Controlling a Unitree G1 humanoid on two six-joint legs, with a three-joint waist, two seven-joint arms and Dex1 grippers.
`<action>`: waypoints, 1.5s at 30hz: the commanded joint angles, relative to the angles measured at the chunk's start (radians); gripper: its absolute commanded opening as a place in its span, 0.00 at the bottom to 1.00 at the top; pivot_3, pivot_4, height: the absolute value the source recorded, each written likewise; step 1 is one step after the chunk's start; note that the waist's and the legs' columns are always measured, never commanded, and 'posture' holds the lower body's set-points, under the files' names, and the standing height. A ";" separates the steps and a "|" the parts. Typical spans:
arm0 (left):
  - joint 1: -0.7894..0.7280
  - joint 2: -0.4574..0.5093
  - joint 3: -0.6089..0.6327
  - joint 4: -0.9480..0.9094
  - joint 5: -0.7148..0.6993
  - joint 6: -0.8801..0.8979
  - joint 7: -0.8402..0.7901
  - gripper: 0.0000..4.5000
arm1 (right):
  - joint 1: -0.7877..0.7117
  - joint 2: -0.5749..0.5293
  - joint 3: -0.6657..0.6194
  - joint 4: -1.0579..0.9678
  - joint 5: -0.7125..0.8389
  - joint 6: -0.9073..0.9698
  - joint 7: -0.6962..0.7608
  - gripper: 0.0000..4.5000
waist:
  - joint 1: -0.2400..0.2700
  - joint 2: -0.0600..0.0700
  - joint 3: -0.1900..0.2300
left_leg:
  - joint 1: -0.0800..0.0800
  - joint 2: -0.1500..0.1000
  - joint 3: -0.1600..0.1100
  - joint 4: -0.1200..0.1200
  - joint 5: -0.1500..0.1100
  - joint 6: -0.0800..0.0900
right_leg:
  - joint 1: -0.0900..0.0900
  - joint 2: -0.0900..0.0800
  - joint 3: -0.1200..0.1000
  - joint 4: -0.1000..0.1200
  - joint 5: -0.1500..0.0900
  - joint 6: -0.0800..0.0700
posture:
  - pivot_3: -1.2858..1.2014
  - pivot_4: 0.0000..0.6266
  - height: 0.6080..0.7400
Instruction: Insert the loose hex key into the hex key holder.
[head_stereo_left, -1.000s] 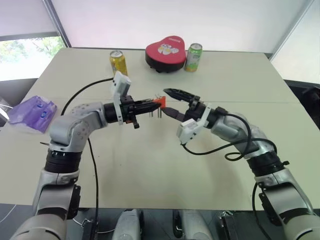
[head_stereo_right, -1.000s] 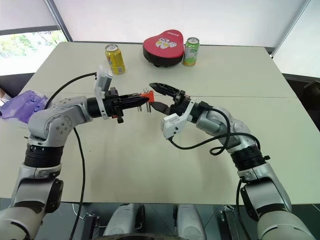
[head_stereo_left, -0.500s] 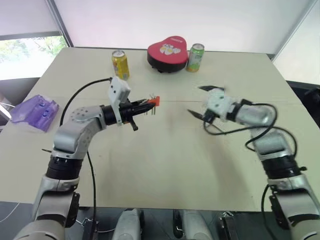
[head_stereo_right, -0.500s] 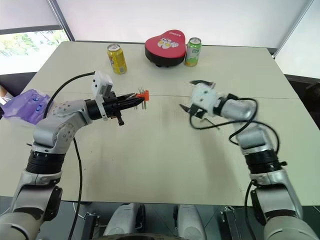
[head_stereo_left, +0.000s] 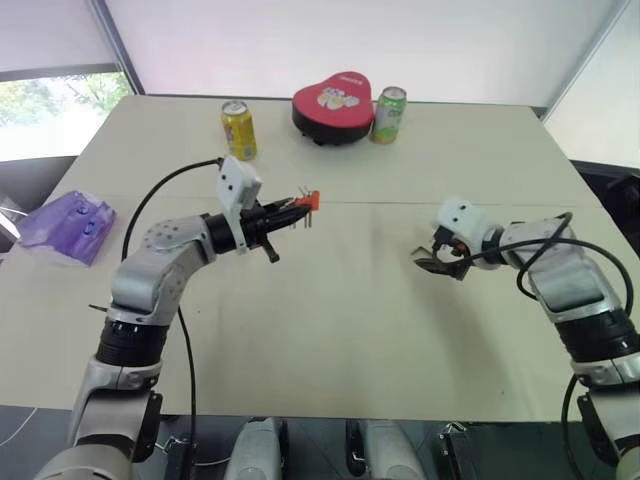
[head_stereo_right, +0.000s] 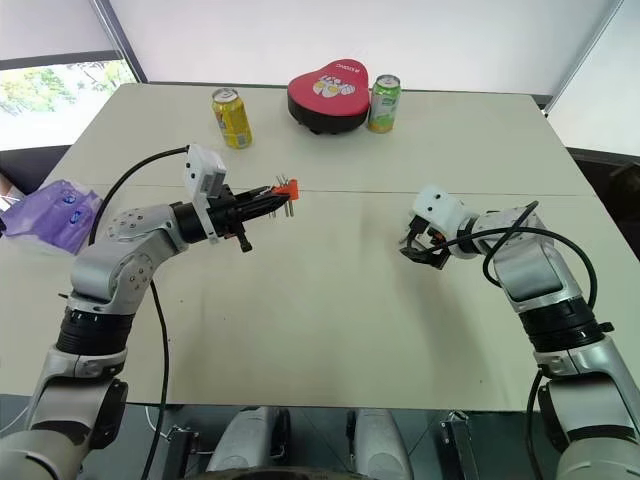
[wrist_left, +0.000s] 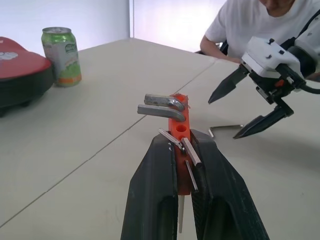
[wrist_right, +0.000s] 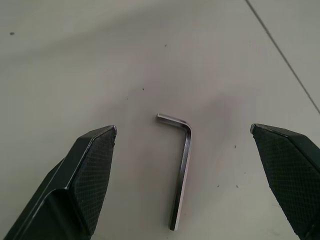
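Observation:
My left gripper (head_stereo_left: 292, 206) is shut on the hex key holder (head_stereo_left: 309, 200), a small orange-red block held level above the table. In the left wrist view the holder (wrist_left: 179, 129) sits between my black fingers (wrist_left: 155, 200), with a few metal keys sticking out. The loose hex key (wrist_right: 182, 165), a thin grey L-shaped rod, lies flat on the table. My right gripper (head_stereo_left: 436, 259) hangs open just above it, tilted down, one finger (wrist_right: 85, 175) on each side of the key. From the left wrist, the key (wrist_left: 226, 127) shows just below the right gripper (wrist_left: 222, 119).
At the far side of the beige table (head_stereo_left: 330, 330) stand a yellow can (head_stereo_left: 238, 130), a red heart-shaped tin (head_stereo_left: 335, 100) and a green can (head_stereo_left: 389, 114). A purple bag (head_stereo_left: 68, 225) lies at the left edge. A person in a white shirt (wrist_left: 265, 25) sits beyond the table.
My right gripper has swung away from the holder, to the right and down toward the table, rolling over and opening wider above the loose key. The left gripper kept its place, rolling the holder slightly.

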 joint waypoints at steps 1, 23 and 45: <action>-0.004 0.003 0.015 -0.050 0.002 -0.017 0.005 0.00 | -0.030 0.017 -0.006 0.052 -0.014 -0.019 -0.031 0.99 | 0.001 0.000 0.000 | 0.000 0.000 0.000 0.000 0.000 0.000 | 0.000 0.000 0.000 0.000 0.000 0.000 | 0.52 0.24 1.00; 0.000 -0.002 0.026 -0.060 0.017 -0.032 0.047 0.00 | -0.084 0.194 -0.144 0.287 0.152 0.097 -0.065 0.02 | 0.000 -0.001 -0.001 | 0.000 0.000 0.000 0.003 0.000 0.000 | 0.002 0.000 0.000 0.000 0.000 0.000 | 0.52 0.24 1.00; -0.120 -0.068 -0.003 0.057 0.038 -0.053 0.012 0.00 | -0.072 0.856 -0.196 -0.157 0.237 -0.721 -0.649 0.02 | -0.001 0.004 0.002 | -0.006 0.000 -0.003 0.005 0.000 0.000 | -0.002 0.001 0.000 0.002 0.000 0.000 | 0.52 0.24 1.00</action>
